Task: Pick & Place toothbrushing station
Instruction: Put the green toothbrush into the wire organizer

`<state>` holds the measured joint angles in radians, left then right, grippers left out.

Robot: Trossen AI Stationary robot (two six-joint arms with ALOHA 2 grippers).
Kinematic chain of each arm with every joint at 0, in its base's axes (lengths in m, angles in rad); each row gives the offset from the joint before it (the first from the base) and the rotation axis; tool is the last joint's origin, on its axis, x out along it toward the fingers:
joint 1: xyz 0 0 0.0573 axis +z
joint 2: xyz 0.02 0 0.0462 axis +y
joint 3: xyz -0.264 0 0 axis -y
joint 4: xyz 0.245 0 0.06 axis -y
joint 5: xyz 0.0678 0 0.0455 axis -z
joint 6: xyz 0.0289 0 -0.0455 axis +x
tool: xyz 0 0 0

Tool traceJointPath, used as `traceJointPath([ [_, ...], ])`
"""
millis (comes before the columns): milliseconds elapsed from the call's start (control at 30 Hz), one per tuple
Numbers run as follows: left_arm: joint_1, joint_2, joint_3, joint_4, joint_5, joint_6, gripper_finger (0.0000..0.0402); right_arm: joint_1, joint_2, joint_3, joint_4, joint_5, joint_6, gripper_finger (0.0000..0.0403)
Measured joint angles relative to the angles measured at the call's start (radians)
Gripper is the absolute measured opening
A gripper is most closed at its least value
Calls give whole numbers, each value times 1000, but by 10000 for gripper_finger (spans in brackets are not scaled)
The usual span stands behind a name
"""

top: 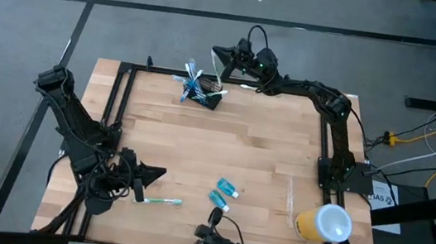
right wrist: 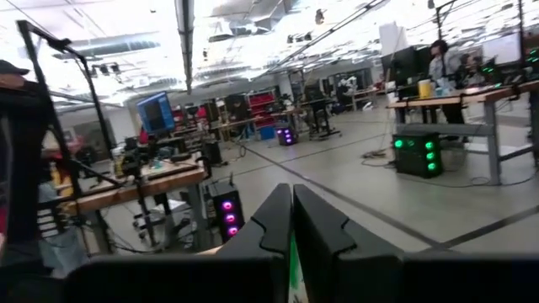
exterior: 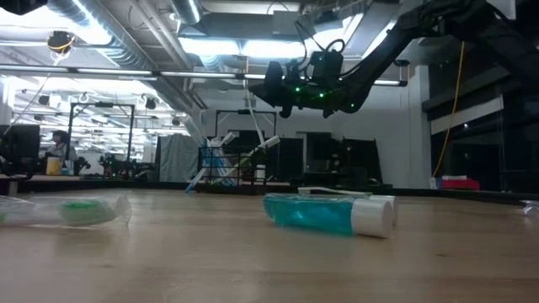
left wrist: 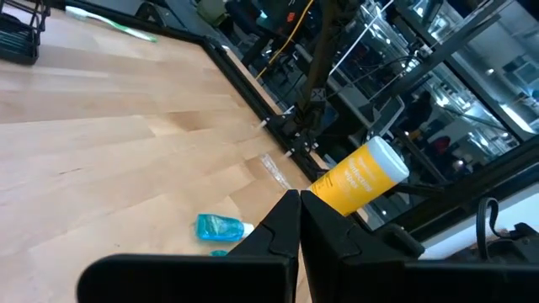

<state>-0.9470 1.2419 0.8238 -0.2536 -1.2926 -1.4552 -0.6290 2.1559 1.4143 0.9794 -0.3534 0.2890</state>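
Right claw (top: 216, 55) hovers beside the toothbrushing station (top: 201, 93), its contents blurred.

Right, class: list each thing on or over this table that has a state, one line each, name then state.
Toothbrushing station: at table's far edge, brushes sticking out.
Right gripper: raised above far edge; fingers look together.
Left gripper: shut, empty, near side.
Yellow cup: standing upright, lid on.
Toothpaste tubes: lying flat, capped.

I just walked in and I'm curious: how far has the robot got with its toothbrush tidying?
Several toothbrushes already stand in the black mesh holder at the far edge. The right gripper hangs above it; a toothbrush shows in its grip. One toothbrush and two toothpaste tubes lie loose near the resting left gripper.
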Motion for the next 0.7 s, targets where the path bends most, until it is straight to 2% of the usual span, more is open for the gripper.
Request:
traceJointPath([
  [267, 0, 0, 0, 0, 0, 2, 3, -3, 0, 0, 1, -67, 82, 4],
  [533, 0, 0, 0, 0, -2, 4, 3, 13, 0, 0, 19, -154, 240, 50],
  [700, 0, 0, 0, 36, -3, 62, 1, 32, 0, 0, 16, -175, 283, 60],
])
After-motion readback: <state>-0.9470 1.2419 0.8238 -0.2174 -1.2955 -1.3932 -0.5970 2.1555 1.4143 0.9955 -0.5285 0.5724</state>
